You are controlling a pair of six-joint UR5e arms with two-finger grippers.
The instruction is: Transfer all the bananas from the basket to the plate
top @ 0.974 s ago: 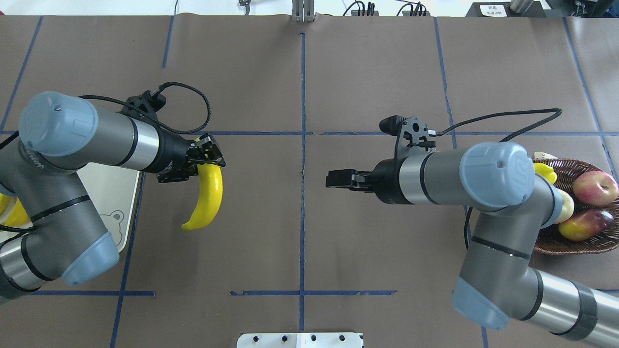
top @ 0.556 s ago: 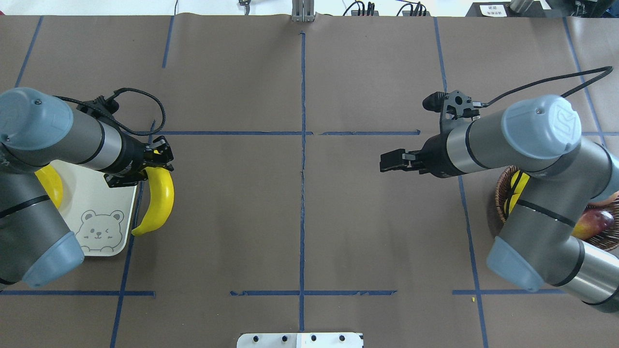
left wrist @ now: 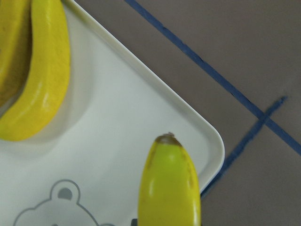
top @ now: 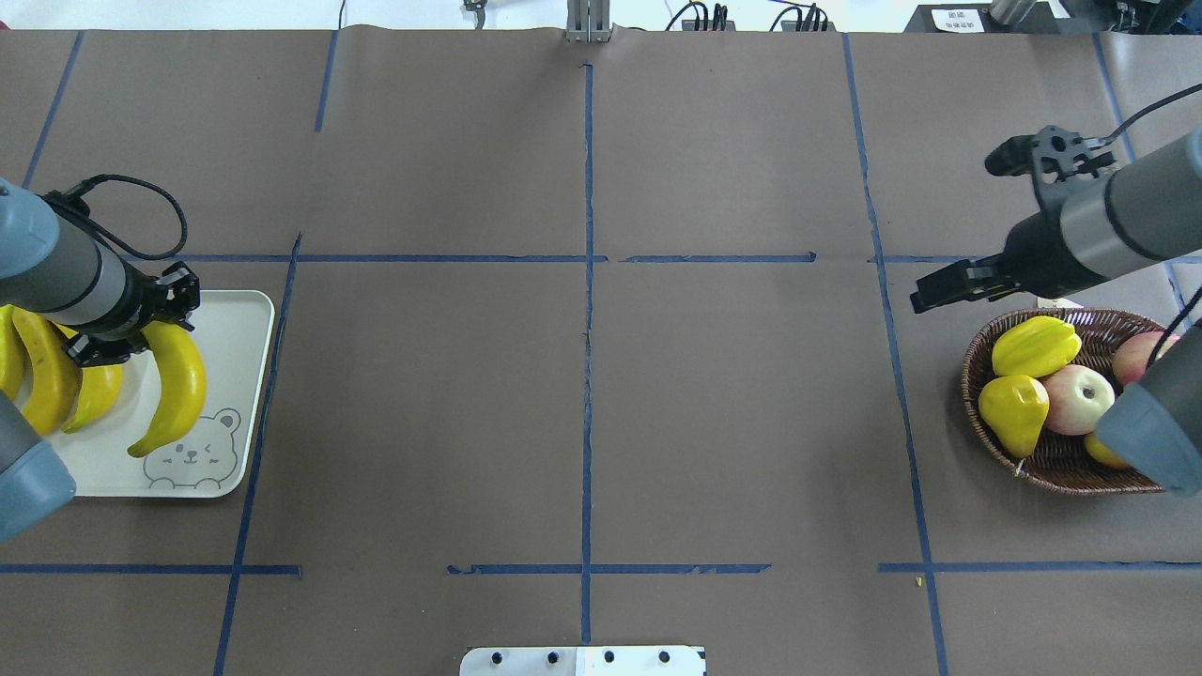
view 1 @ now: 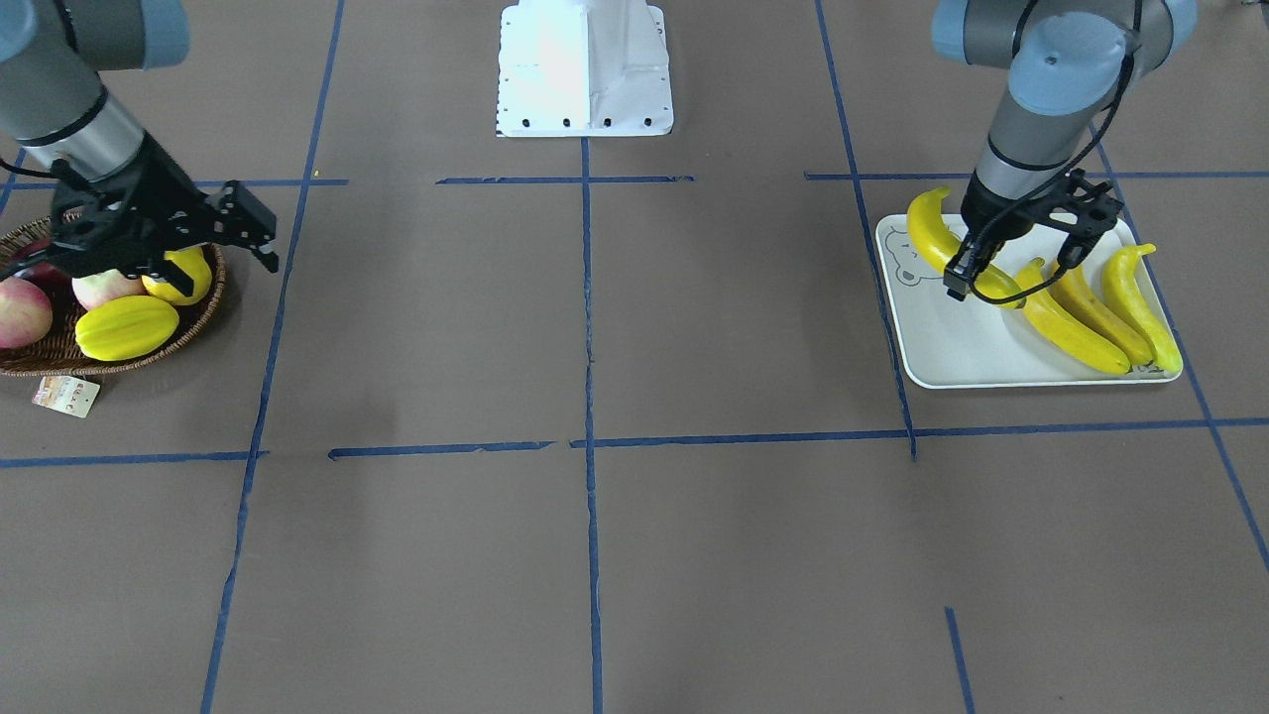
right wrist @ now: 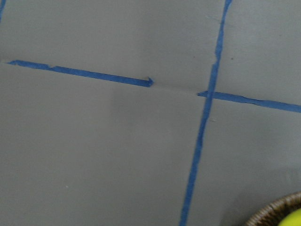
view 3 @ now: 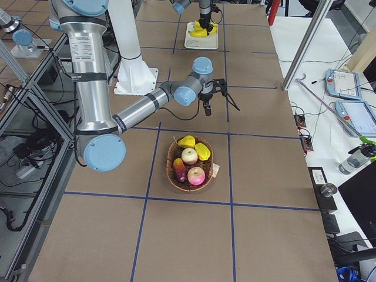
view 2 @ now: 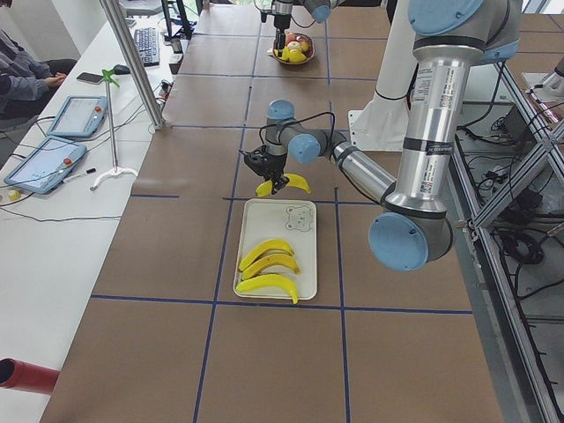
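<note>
My left gripper (top: pixel 150 329) is shut around the middle of a yellow banana (top: pixel 178 390) and holds it over the right part of the white bear-print plate (top: pixel 235 413). The banana's tip shows in the left wrist view (left wrist: pixel 169 188) above the plate's corner (left wrist: pixel 202 136). Three other bananas (view 1: pixel 1086 317) lie side by side on the plate (view 1: pixel 972 362). My right gripper (top: pixel 925 293) looks open and empty, just left of the wicker basket (top: pixel 1071 469). No banana shows in the basket.
The basket holds a starfruit (top: pixel 1033 345), a yellow pear (top: pixel 1012 411) and apples (top: pixel 1078 399). Its paper tag (view 1: pixel 65 395) lies on the table behind it. Blue tape lines cross the brown table; the robot base plate (view 1: pixel 583 69) sits at the near-robot edge.
My left arm has carried the banana leftward from the table's left middle to over the plate. My right arm has pulled back to the right, up to the basket.
</note>
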